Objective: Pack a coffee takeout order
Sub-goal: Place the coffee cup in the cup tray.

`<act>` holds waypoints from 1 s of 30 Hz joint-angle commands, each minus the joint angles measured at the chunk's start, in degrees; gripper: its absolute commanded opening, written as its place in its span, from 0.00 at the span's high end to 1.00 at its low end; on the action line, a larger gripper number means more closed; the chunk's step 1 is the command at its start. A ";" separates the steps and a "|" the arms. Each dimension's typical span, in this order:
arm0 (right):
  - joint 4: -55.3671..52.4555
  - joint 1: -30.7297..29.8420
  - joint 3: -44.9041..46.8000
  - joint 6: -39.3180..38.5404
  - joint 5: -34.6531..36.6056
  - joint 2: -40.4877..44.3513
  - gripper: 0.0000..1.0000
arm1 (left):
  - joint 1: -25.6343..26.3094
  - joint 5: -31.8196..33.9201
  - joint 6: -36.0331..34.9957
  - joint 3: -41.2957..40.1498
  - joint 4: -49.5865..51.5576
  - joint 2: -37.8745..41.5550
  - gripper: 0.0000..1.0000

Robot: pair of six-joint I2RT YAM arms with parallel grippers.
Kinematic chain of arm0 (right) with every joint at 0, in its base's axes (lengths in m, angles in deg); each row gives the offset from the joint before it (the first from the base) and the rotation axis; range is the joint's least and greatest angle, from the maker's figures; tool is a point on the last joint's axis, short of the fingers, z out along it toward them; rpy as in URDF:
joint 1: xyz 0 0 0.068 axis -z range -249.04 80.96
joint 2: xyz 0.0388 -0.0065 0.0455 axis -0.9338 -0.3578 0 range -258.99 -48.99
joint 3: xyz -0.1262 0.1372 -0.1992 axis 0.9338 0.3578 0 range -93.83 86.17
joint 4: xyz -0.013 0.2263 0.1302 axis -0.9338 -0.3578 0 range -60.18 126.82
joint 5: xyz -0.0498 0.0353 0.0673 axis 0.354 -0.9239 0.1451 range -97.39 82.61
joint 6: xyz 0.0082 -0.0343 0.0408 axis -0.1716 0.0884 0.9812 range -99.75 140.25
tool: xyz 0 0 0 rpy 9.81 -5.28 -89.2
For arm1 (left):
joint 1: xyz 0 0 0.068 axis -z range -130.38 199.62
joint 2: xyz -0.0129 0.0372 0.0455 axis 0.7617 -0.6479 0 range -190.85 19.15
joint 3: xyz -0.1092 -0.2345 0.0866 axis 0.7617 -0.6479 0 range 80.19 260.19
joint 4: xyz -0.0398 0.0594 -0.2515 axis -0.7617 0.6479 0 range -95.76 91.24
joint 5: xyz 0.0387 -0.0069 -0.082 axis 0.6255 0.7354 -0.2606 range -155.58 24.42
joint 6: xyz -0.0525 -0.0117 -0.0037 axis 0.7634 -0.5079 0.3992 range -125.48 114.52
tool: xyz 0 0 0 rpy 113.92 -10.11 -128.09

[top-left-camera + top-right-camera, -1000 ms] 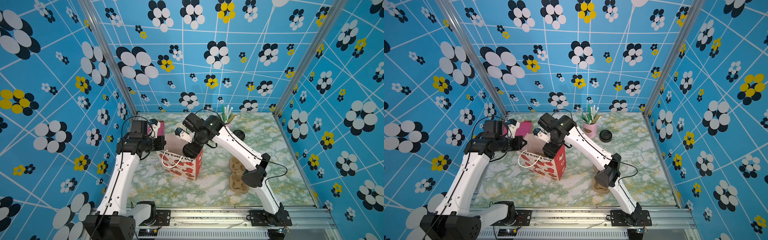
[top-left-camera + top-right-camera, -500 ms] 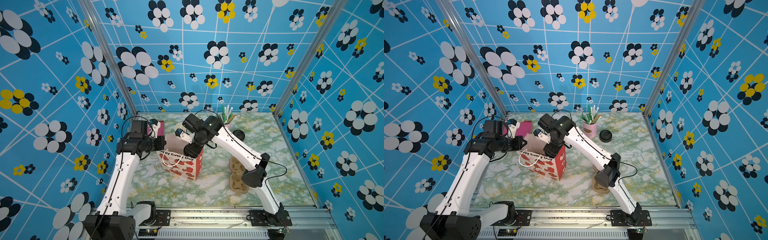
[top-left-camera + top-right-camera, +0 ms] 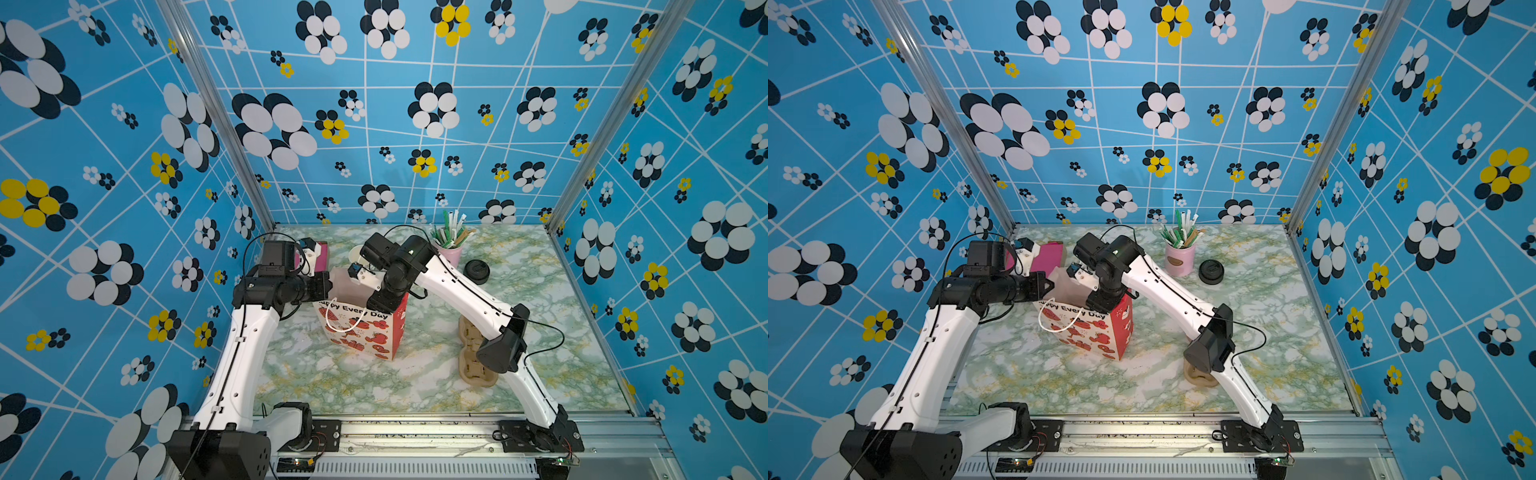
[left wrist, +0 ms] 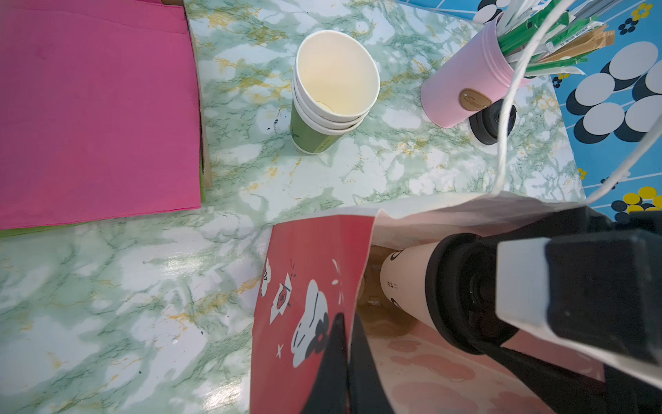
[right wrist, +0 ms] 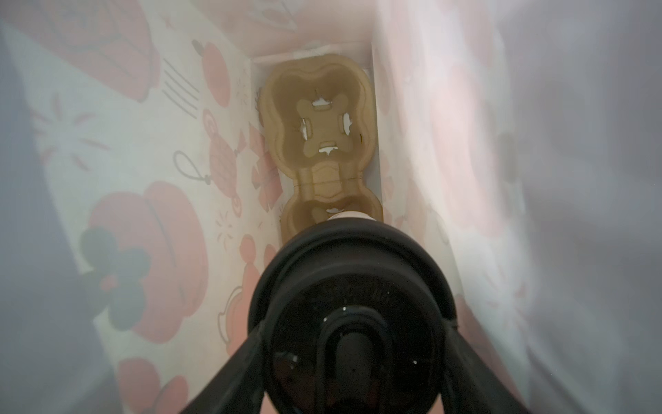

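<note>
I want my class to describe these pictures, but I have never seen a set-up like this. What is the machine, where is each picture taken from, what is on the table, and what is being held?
It is a robot with two white jointed arms. Both top views look down on the whole marble table; each wrist view comes from a camera on one arm. On the table stand a red gift bag, stacked lidless cups, pink napkins, a pink pot of straws, a loose black lid and spare cup holders. The left arm's two fingers pinch the bag's rim, holding it open. The right arm's two fingers grip a lidded paper cup inside the bag, over a brown cup holder lying on its bottom.
</note>
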 commanded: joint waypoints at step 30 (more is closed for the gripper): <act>-2.97 -0.36 1.36 -1.26 1.11 -4.27 0.55 | 0.50 -0.20 0.20 0.20 -0.06 -0.67 0.97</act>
